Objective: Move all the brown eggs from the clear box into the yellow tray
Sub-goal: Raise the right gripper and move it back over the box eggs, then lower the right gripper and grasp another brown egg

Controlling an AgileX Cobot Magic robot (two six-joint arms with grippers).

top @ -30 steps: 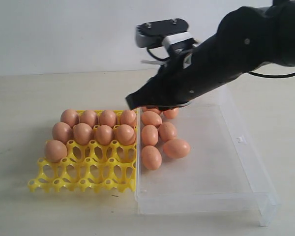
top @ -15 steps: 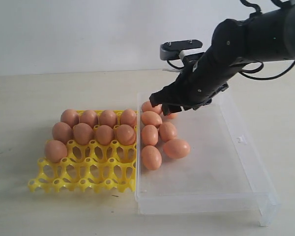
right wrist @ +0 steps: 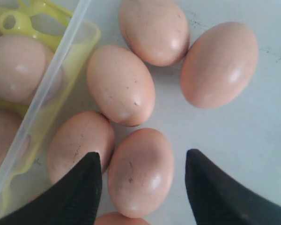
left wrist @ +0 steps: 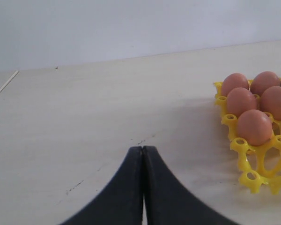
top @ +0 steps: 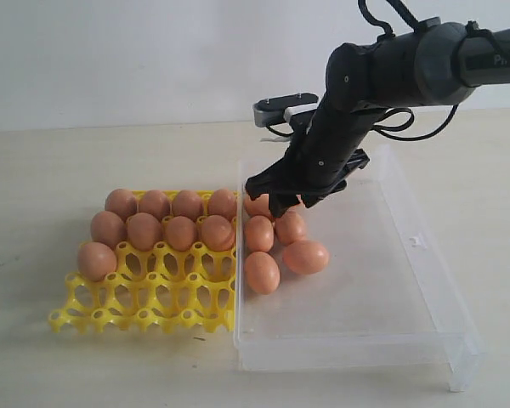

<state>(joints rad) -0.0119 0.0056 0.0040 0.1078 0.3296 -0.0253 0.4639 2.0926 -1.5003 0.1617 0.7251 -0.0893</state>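
The yellow tray (top: 144, 306) lies at the left with several brown eggs (top: 143, 230) in its far cups. Beside it, the clear box (top: 365, 280) holds several more brown eggs (top: 261, 272) along its left side. My right gripper (top: 274, 201) hangs low over the far-left eggs in the box. In the right wrist view the right gripper (right wrist: 143, 154) is open, and one egg (right wrist: 140, 171) lies between its fingers (right wrist: 79, 187), ungripped. My left gripper (left wrist: 143, 148) is shut and empty over bare table, left of the tray (left wrist: 253, 176); the exterior view does not show it.
The box's low clear wall (right wrist: 51, 79) runs close beside the eggs under my right gripper, with the tray's edge (right wrist: 18, 21) just beyond it. The right half of the box holds no eggs. A small clasp (top: 416, 241) sits on its right wall.
My right gripper has swung from the tray's edge rightward over the box and come down onto the eggs there. Its jaws have spread open. The eggs have not moved.
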